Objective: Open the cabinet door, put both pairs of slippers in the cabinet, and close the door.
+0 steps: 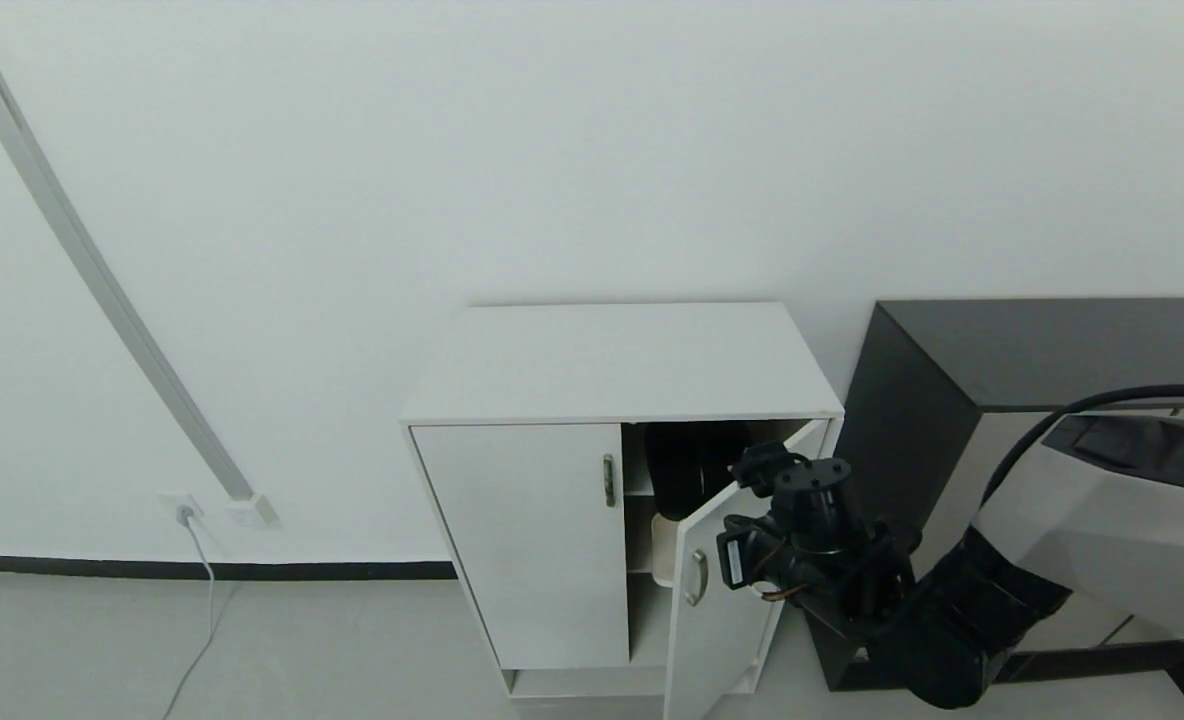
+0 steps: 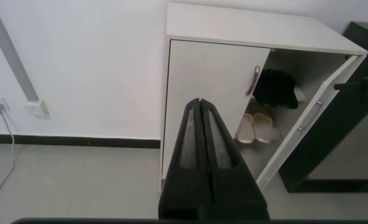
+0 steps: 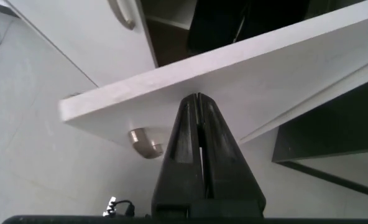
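Slippers: black pair point(image 2: 277, 88) sat on the upper shelf, cream pair point(image 2: 255, 127) on the shelf below, both inside the cabinet.
Cabinet: white two-door wooden cabinet point(image 1: 612, 360), stood against the wall; left door point(image 1: 522, 540) shut, right door point(image 1: 697, 650) swung partly open.
Right gripper point(image 3: 199, 99): clenched on nothing, tips at the right door's outer face, near its curved metal handle point(image 3: 143, 142).
Left gripper point(image 2: 200, 102): clenched, grasping nothing, held in front of the cabinet, apart from it.
Surroundings: glossy black unit point(image 1: 1002, 350) just beside the cabinet; white wall socket point(image 1: 184, 512) with a grey cable, well apart.
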Motion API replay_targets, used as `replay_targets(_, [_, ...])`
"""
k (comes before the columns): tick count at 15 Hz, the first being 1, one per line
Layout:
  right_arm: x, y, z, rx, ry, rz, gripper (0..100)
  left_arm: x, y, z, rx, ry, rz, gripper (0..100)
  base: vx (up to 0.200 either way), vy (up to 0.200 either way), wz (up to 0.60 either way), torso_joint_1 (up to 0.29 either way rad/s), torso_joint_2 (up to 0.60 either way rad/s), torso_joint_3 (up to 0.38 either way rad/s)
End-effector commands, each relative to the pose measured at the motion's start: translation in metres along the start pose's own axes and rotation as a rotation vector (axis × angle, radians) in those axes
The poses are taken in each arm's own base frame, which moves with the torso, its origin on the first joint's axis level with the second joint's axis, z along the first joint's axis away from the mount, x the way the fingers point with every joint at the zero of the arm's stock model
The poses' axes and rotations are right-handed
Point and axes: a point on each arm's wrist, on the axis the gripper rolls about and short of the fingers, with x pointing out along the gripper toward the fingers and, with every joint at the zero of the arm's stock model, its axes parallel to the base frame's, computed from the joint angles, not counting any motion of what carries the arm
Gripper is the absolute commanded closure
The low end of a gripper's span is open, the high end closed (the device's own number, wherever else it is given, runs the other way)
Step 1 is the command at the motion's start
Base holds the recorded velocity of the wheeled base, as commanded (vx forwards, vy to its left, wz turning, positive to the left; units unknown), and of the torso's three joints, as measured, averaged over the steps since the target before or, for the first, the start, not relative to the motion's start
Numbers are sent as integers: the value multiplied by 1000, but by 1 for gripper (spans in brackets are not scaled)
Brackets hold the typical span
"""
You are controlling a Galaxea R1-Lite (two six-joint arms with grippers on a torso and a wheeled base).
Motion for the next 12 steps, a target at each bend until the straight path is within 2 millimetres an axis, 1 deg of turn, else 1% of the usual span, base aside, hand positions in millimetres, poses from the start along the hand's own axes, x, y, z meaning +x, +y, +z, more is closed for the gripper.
replay_targets(1, [13,-2,-3,0,0,-9,100,0,0,0,0,1,-1,100,0,0,0,0,0,0])
replay_targets(2, [20,-4,-3,4,-5,-20,100,0,0,0,0,1,-1,100,0,0,0,0,0,0])
replay_targets(4, [27,-7,-3,9,-9,-29,100,0,0,0,0,1,-1,100,0,0,0,0,0,0])
replay_targets(5, [32,-7,0,13,-24,-32,100,0,0,0,0,1,-1,100,0,0,0,0,0,0])
replay_targets(7, [35,-8,5,12,-39,-33,100,0,0,0,0,2,0,100,0,0,0,0,0,0])
replay_targets(12, [48,-3,9,-12,-56,-32,100,0,0,0,0,1,-1,100,0,0,0,0,0,0])
